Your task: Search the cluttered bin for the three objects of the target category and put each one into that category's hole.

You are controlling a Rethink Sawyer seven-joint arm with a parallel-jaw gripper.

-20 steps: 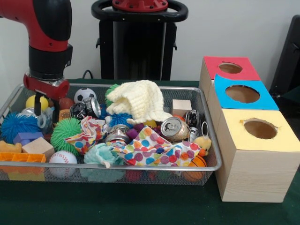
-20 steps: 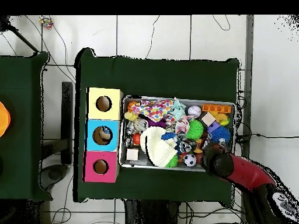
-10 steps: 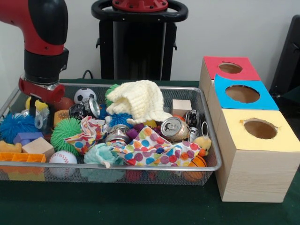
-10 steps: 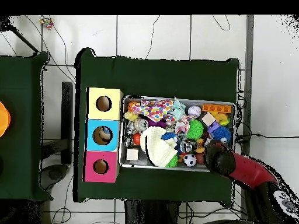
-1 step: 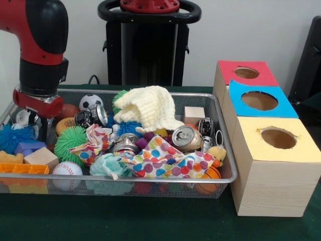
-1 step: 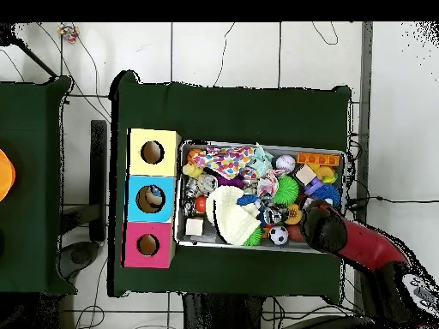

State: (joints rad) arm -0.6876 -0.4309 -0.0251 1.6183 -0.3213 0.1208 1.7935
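Pincer [image 5: 31, 120] hangs low at the bin's [image 5: 150, 179] far end from the boxes [image 5: 273, 160], apparently clamped on a small silvery can [image 5: 22, 117], though the grip is partly hidden. Other cans lie toward the boxes: one [image 5: 186, 138] on its side mid-bin, beside the dotted cloth [image 5: 160, 160]. Which hole is the target, I cannot tell; any drop means crossing the whole bin.

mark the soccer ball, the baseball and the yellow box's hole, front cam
soccer ball [image 5: 91, 102], front view, on its white upper face.
baseball [image 5: 66, 169], front view, on its white front, above the bin rim.
yellow box's hole [image 5: 278, 138], front view, in the middle of the round opening.
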